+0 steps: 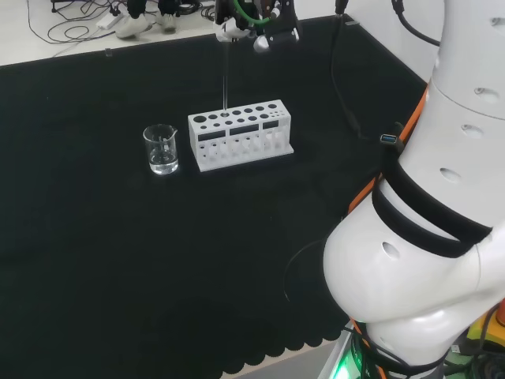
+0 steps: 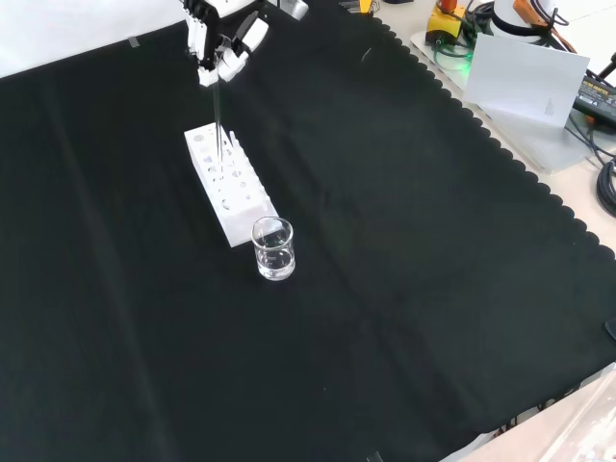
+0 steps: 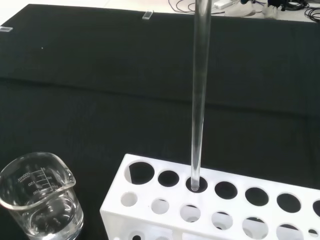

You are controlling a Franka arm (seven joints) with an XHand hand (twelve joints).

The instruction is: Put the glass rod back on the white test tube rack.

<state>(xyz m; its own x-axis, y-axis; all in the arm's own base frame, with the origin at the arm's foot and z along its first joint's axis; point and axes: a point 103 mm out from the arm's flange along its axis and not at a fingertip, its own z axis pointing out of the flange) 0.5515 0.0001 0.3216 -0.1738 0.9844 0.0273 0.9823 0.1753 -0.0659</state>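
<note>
— Where do we see the glass rod point(image 3: 200, 100)?
— Upright; its lower end sits in a back-row hole of the white test tube rack point(image 3: 150, 200); our hand point(image 2: 223, 43) pinches its top, beaker point(image 1: 161, 149) beside the rack.

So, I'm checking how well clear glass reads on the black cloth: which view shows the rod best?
Wrist view: the clear glass rod is sharp and bright, its tip in a hole of the white test tube rack. Head view: it is a thin pale line. Front view: it is faint below the hand.
</note>
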